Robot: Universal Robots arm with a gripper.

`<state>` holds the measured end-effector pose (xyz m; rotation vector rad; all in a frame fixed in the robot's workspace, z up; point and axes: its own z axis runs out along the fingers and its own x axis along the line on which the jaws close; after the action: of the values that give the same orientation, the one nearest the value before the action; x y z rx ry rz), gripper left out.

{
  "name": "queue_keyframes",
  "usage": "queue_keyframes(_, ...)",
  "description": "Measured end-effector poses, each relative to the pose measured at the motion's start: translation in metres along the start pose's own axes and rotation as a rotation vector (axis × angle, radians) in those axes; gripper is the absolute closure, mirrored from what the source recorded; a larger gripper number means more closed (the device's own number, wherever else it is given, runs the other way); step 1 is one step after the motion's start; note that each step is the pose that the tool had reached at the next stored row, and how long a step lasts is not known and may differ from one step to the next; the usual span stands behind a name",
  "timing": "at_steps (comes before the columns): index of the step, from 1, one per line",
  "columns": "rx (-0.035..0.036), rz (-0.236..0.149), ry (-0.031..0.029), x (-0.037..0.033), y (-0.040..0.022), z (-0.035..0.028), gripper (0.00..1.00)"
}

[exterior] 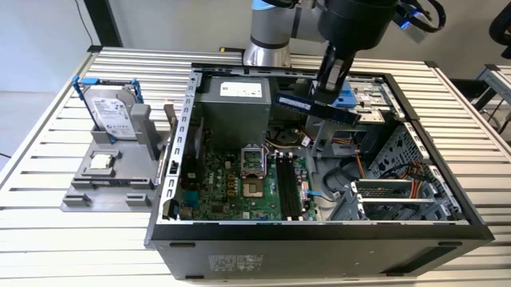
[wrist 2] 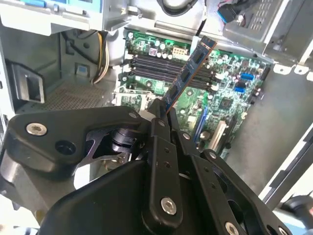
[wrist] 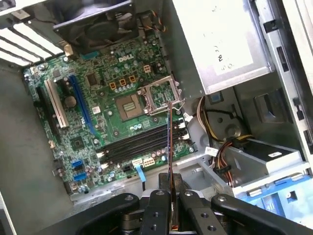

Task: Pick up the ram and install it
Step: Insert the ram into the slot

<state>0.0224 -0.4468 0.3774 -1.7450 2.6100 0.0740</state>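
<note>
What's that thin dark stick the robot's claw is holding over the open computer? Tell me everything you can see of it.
That is a ram stick, a slim, flat, long circuit board, dark blue-black, with dark chips along its face and a coppery edge. The gripper clamps its flat faces; nothing else touches it. It hangs tilted over the open computer case, above the green motherboard, not seated in the long black slots.

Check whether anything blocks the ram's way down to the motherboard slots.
Nothing visible does. The pincer holds the ram over the open case, and the black slots lie bare.
</note>
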Motion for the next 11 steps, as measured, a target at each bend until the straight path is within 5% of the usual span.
queue_keyframes(11, 0.0051, 0.187, -0.0072, 0.0, 0.0, 0.0, 1.0)
